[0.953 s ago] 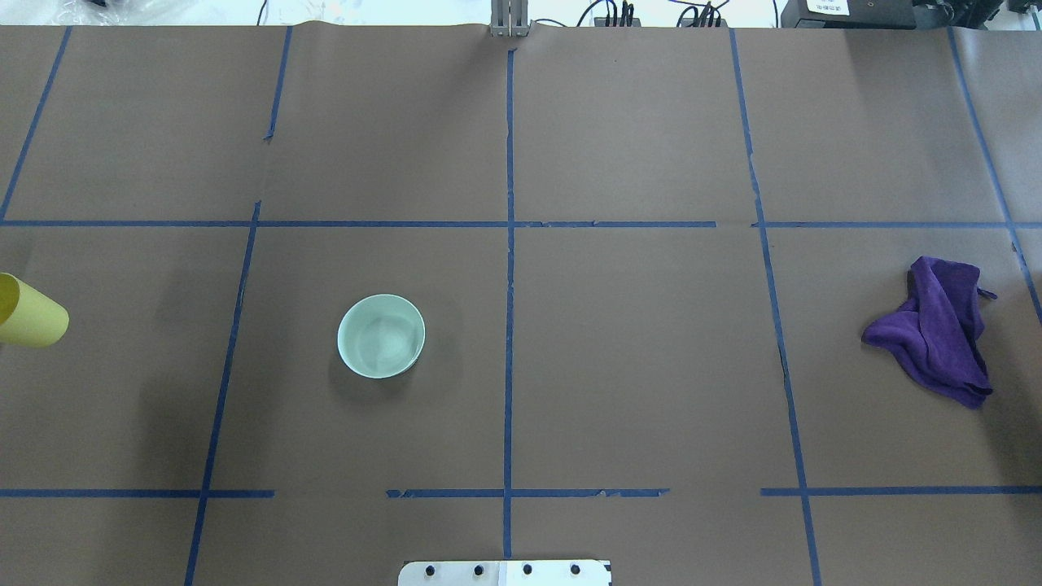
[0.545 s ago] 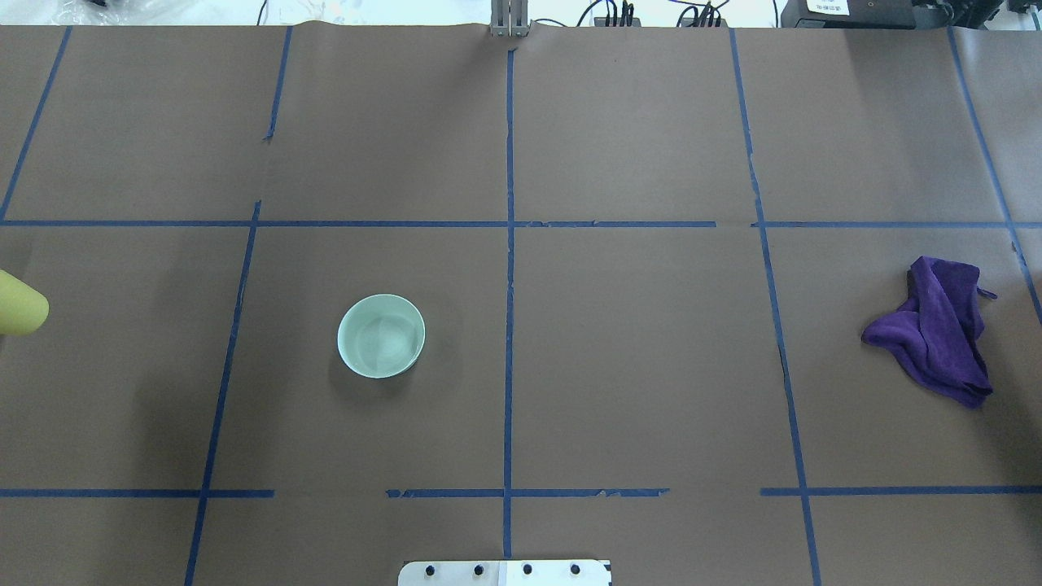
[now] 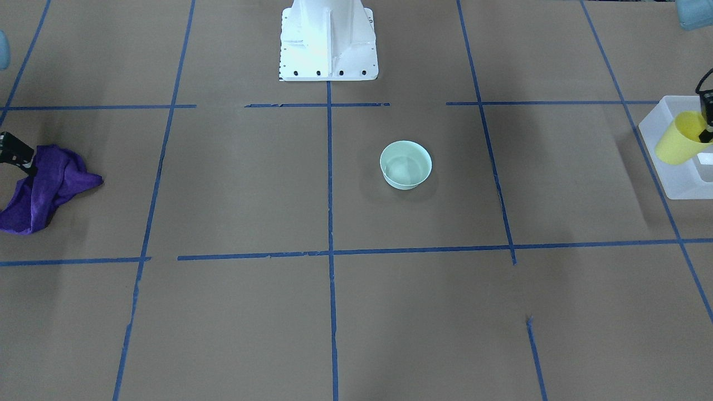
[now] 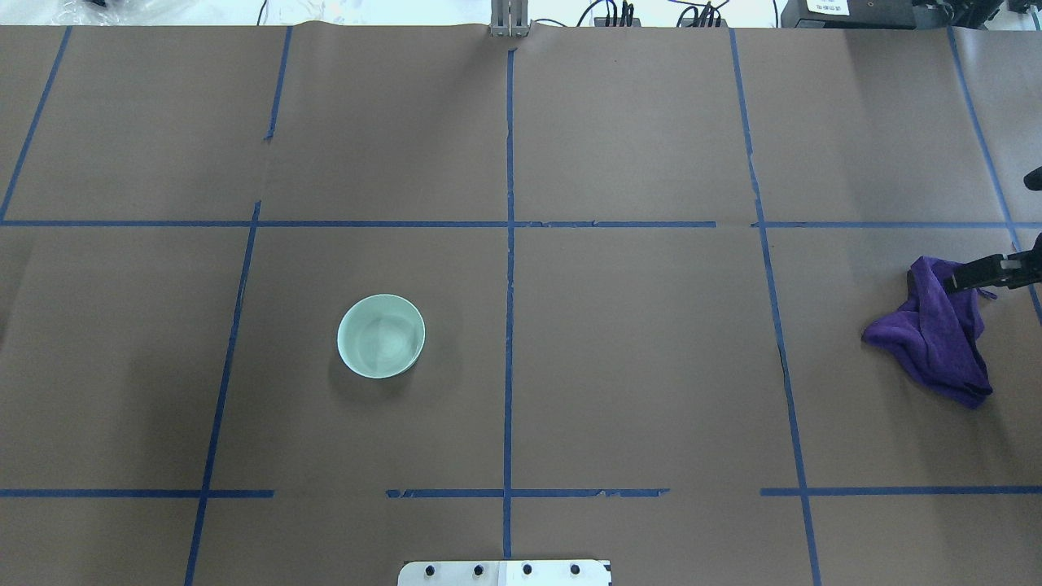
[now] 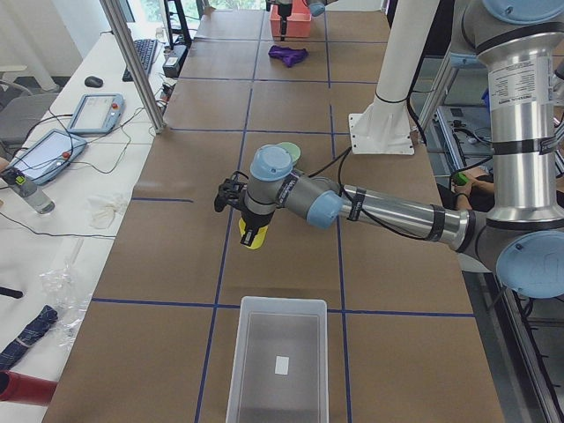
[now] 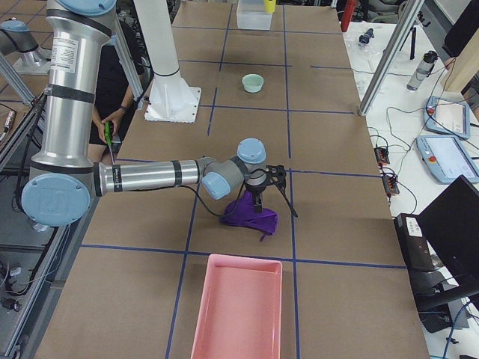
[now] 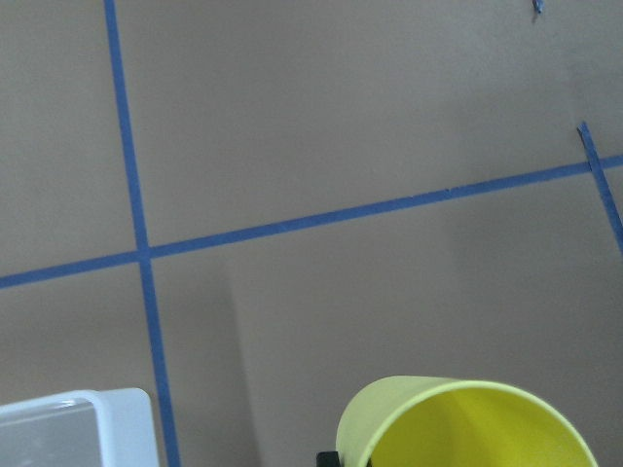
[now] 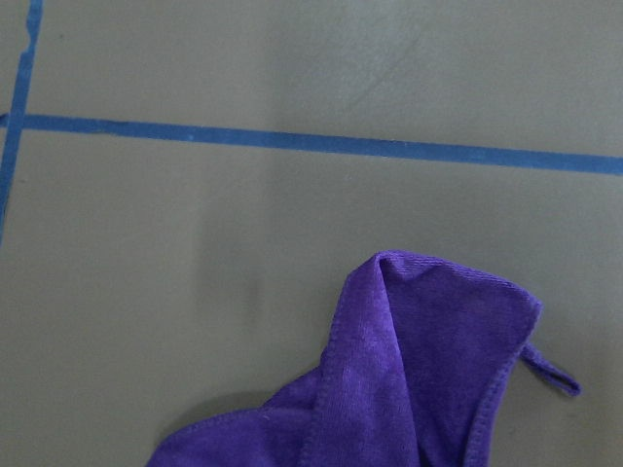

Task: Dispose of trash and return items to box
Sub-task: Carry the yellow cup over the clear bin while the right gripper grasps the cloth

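Observation:
My left gripper [image 3: 704,129] is shut on the yellow cup [image 3: 679,146] and holds it tilted above the table beside the translucent white box [image 3: 668,179]. The cup fills the bottom of the left wrist view [image 7: 467,428], with a box corner [image 7: 78,428] beside it. The mint-green bowl [image 4: 381,335] stands upright and alone on the table's left half. My right gripper [image 6: 271,206] looks open, right above the far edge of the purple cloth [image 4: 936,338]. One finger [image 4: 981,275] shows in the overhead view.
A pink tray [image 6: 238,307] lies past the cloth at the table's right end. The robot base [image 3: 327,39] stands at the middle of the table's near edge. Brown paper with blue tape lines covers the table.
The yellow cup has moved left, out of the overhead view. A finger of my right gripper has come in at the right edge, over the cloth. The bowl and the cloth have not moved.

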